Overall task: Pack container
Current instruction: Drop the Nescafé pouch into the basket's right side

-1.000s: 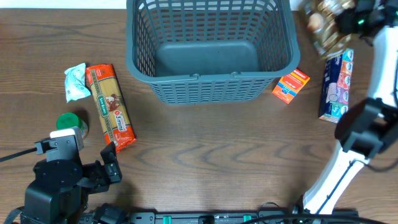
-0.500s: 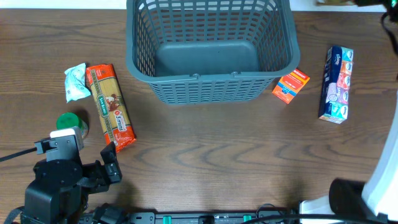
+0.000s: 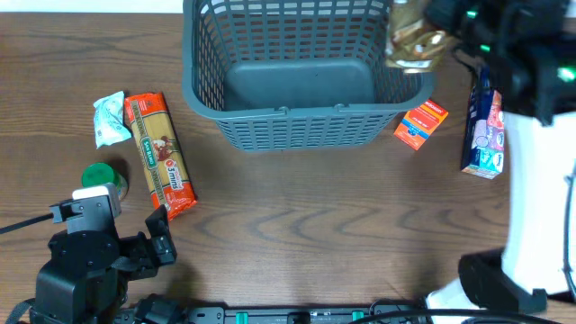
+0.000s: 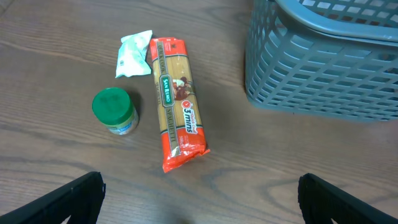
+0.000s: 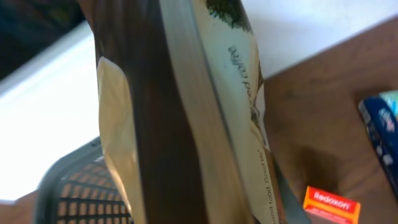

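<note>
Swung back into view, the right gripper (image 3: 443, 22) clamps a gold bag (image 3: 412, 43) above the right rim of the basket (image 3: 297, 135). Basket unmoved at the far centre of the table (image 3: 315, 225); left gripper (image 4: 199, 208) spread wide, empty.

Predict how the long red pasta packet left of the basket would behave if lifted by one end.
The pasta packet is probably fairly stiff, since straight strands fill its long shape. Its smooth film may slip in a pinch. Lying flat on the table, it seems unlikely to roll.
</note>
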